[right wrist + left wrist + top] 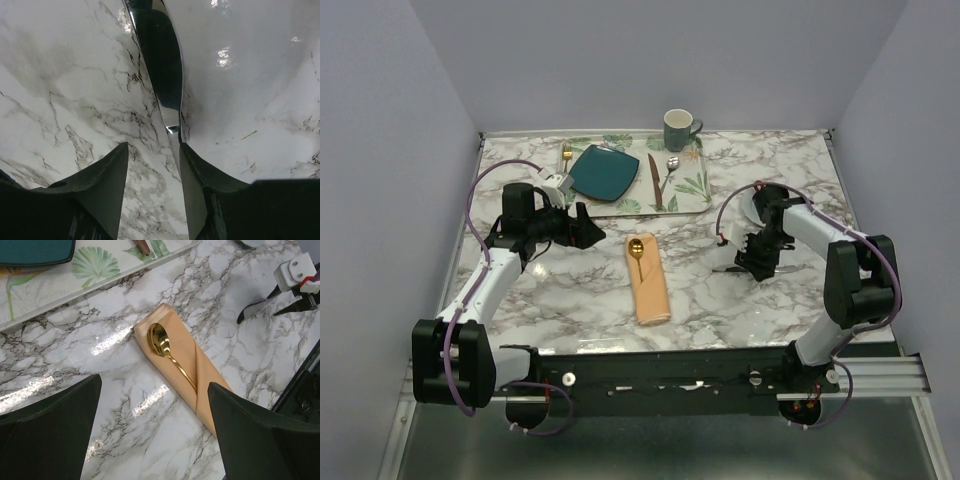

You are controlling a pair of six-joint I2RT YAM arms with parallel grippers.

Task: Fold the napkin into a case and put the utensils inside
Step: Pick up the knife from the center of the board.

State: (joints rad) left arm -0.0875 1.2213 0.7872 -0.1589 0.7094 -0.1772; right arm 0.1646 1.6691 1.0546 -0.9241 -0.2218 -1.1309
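Right end effector: fingers apart, not clamped. The silver-grey table knife lies on the marble table in the gap between them, its narrow part close against the inner edge of one finger; contact cannot be confirmed. The far end of the knife is cut off at the top of the right wrist view. From above, the end effector covers only the middle of it, and both ends show at table level.

Left end effector: fingers spread wide, nothing between them, above bare table just left of the napkin. Only the two dark fingers show in its own view.

Napkin: peach-tan, folded into a long narrow pocket, lying flat at mid-table between the two arms. One flap crosses diagonally over the lower half. The near end is hidden behind the right finger in the wrist view.

Gold spoon: bowl up and exposed at the far end of the napkin. Its handle runs under the diagonal flap and is hidden from there down.

Behind: leaf-patterned tray at the far edge, carrying a teal plate and a brown-handled knife. A gold fork lies left of the plate, small and hard to read. A green mug stands at the tray's far right corner.
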